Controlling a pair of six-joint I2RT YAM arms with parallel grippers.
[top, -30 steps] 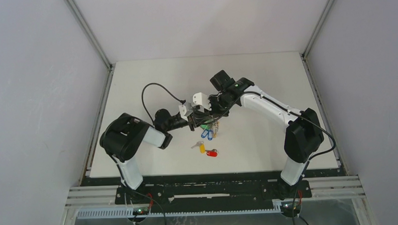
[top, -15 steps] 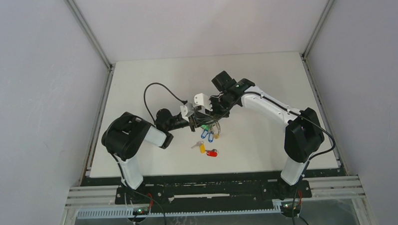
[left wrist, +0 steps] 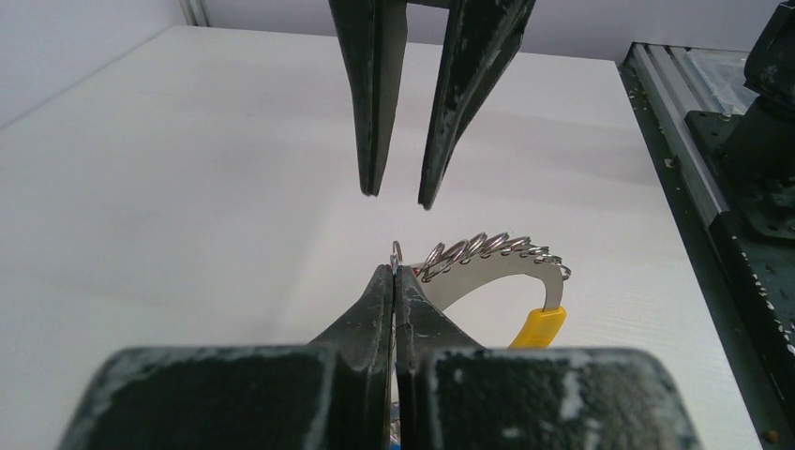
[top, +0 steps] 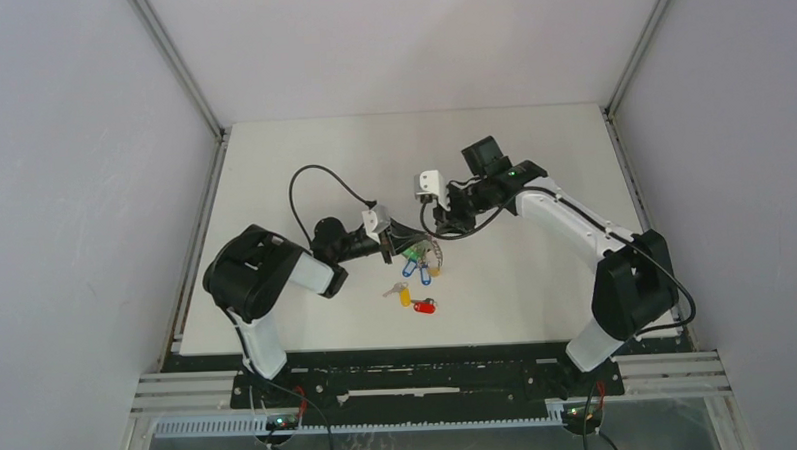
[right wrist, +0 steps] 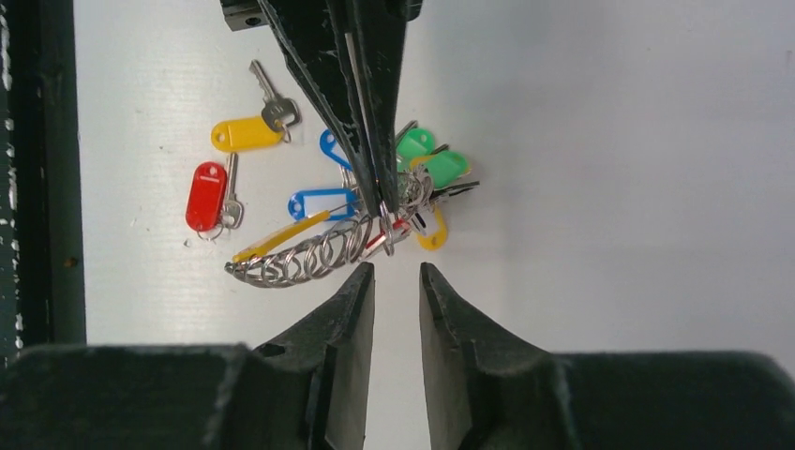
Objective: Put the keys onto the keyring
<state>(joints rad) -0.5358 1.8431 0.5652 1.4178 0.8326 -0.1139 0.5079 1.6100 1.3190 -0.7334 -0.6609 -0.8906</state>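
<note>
Holding step: left claw (left wrist: 394,274) clenched on keyring (left wrist: 487,249); right claw (right wrist: 395,274) parted, empty, just opposite. Loose keys (right wrist: 208,197) lay near left claw. Next, right claw probably needed back at the keyring.

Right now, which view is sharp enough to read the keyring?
Right wrist: keyring, red-tagged key, yellow-tagged key crisp, evenly lit; right tool slightly soft. Left wrist: shut left tool blurred in foreground, keyring behind it sharp. Top external: keys tiny.
</note>
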